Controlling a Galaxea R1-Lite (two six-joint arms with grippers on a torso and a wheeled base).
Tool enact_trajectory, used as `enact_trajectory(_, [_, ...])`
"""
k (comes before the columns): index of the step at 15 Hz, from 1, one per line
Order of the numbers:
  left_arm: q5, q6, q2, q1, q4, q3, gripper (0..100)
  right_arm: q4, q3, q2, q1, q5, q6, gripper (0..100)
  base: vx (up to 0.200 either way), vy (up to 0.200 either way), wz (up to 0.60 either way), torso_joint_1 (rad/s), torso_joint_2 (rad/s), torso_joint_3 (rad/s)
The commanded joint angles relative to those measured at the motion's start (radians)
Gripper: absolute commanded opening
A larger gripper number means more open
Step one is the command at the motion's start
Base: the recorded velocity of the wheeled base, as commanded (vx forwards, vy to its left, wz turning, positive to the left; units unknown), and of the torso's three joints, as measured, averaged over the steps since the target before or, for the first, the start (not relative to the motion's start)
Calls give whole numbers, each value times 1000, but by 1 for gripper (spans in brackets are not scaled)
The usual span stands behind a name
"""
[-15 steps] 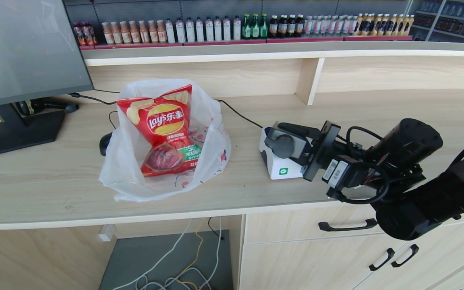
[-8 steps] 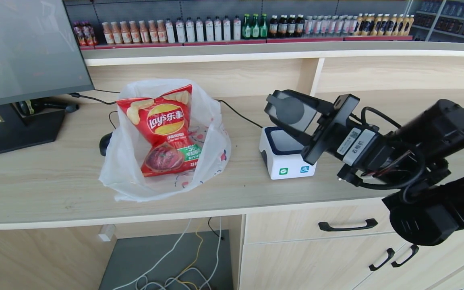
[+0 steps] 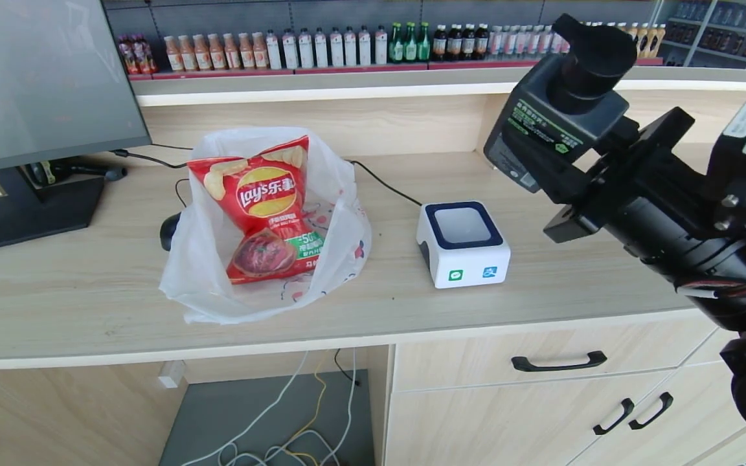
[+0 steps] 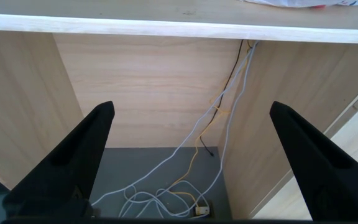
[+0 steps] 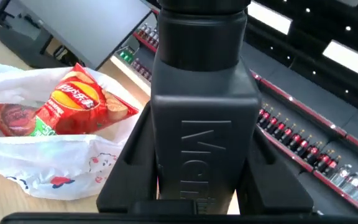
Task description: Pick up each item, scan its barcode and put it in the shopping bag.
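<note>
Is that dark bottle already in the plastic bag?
No: the right end effector holds the bottle above the counter, while the bag holds a chip packet.

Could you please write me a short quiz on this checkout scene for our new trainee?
1. True or false: the chips bag already sits inside the shopping bag.
2. What does the right gripper hold? A) a green bottle B) a dark bottle with a black cap C) nothing
3. Fill in: the left gripper, in front of the counter, is ___ and empty.
Key: 1 true; 2 B; 3 open.
</note>
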Motion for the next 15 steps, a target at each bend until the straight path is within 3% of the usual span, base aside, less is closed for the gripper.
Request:
enact_trajectory(1, [0, 0, 0, 0, 0, 0, 100, -1, 10, -42, -28, -52, 91, 0, 0, 0, 0, 0, 0, 0])
enact_trajectory(3, [0, -1, 0, 0, 0, 0, 100, -1, 52, -37, -66, -90, 239, 0, 0, 0, 0, 0, 0, 0])
enact_trajectory(7, [0, -1, 0, 0, 0, 0, 100, -1, 216, -36, -115, -96, 341, 0, 0, 0, 0, 0, 0, 0])
enact_trajectory(10, [0, -1, 0, 0, 0, 0, 100, -1, 225, -48, -86, -256, 430, 0, 0, 0, 0, 0, 0, 0])
enact_trajectory(15, [0, -3, 0, 0, 0, 0, 100, -1, 202, -88, -43, -389, 447, 0, 0, 0, 0, 0, 0, 0])
